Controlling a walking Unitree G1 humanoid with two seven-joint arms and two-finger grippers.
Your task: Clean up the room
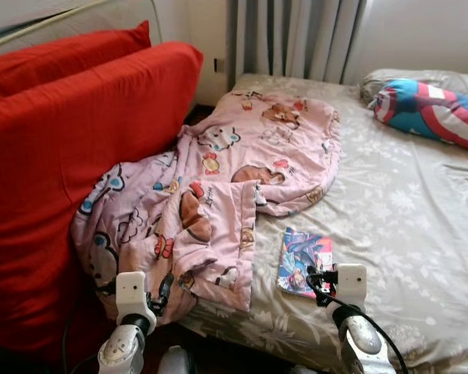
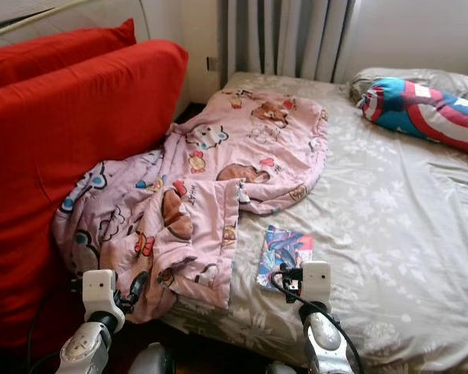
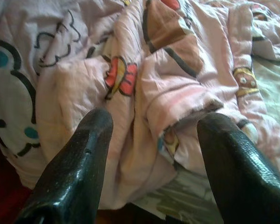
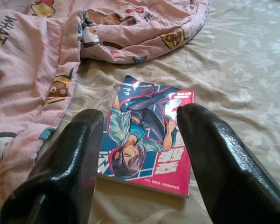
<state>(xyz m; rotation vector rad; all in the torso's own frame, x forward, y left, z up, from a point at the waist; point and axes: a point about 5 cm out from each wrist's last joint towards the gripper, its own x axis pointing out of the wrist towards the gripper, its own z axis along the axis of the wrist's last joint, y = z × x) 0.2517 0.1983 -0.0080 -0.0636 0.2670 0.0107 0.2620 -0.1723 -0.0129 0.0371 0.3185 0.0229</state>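
A pink cartoon-print blanket lies crumpled across the left side of the bed, its corner hanging over the near edge. A colourful comic book lies flat on the beige sheet beside it. My left gripper is open, its fingers pointing at the blanket's hanging folds close in front. My right gripper is open just short of the comic book, the fingers straddling its near edge from above. Both wrists show at the bed's near edge.
A large red cushion stands against the bed's left side, touching the blanket. A Captain America pillow lies at the head of the bed, far right. Grey curtains hang behind. The beige floral sheet spreads to the right.
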